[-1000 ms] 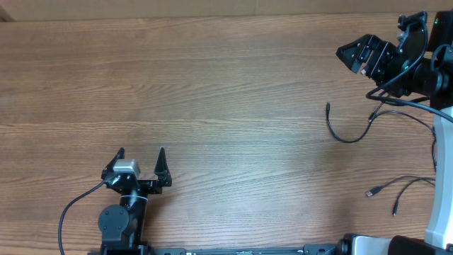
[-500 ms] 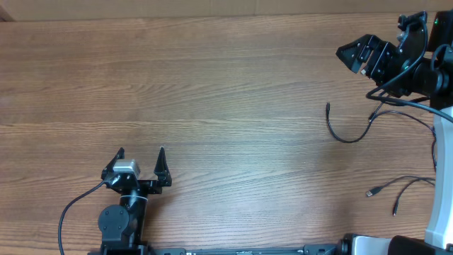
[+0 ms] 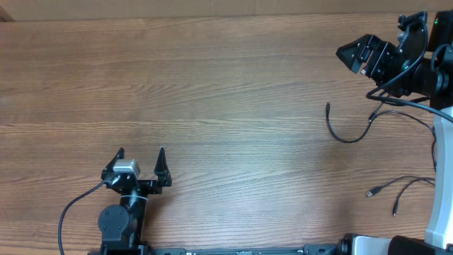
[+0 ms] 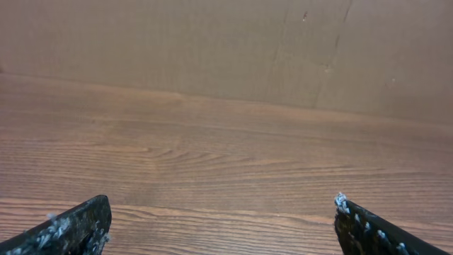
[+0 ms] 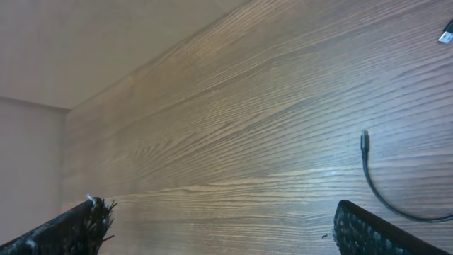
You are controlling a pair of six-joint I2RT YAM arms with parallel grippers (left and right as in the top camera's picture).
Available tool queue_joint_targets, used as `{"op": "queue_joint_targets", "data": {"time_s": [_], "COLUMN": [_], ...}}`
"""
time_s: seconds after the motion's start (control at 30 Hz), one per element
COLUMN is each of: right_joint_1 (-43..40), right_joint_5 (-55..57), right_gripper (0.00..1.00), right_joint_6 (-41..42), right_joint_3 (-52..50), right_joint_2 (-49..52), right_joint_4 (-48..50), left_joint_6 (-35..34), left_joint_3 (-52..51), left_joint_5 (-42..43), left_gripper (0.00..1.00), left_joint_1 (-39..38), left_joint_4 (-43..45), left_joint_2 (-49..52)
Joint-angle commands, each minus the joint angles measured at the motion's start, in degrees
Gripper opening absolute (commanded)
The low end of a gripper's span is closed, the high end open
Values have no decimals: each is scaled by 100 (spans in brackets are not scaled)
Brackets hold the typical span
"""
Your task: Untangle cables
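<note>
Both pincers released, jaws wide, holding nothing: left pincer (image 3: pixel 141 151) lower left, right pincer (image 3: pixel 350 54) upper right

Thin cables (image 3: pixel 345 136) lie on surface (image 3: pixel 212 85) at right of frame, well apart from left pincer

Your risks: cord slips through the wide jaws; pulling one cord drags the others

Cords run off right edge; whether they cross there, you cannot tell

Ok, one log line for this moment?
left gripper: open, empty | right gripper: open, empty | cables: on table, right side, not held | grasp: none yet
</note>
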Motion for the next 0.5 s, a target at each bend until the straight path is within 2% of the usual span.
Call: {"op": "queue_joint_targets", "data": {"time_s": [0.0,0.1,0.2,0.37,0.47], "right_joint_1": [28,131,262,382,382], "right_joint_5": [426,835,1132,1263,1266], "right_gripper": [100,100,100,100,100], "right_joint_6": [-24,0,-2,-2,-4], "right_joint_3": [105,-13,-455,-1696,-2879], "right_joint_2": [-98,-214,-533,-1285,-1902], "right_joint_4": [81,170,811,2059,3032], "left_joint_6": [129,129,129,129,129], "left_joint_3": [-22,-22,-22,-22,-22], "left_joint_5": [-76,-76,-76,-76,-76], "left_gripper": [100,100,100,100,99], "left_joint_1": [57,57,57,57,57], "left_joint_4": [-13,-13,-15,-13,-13], "left_joint_2": [-50,-50,-50,-50,-50]}}
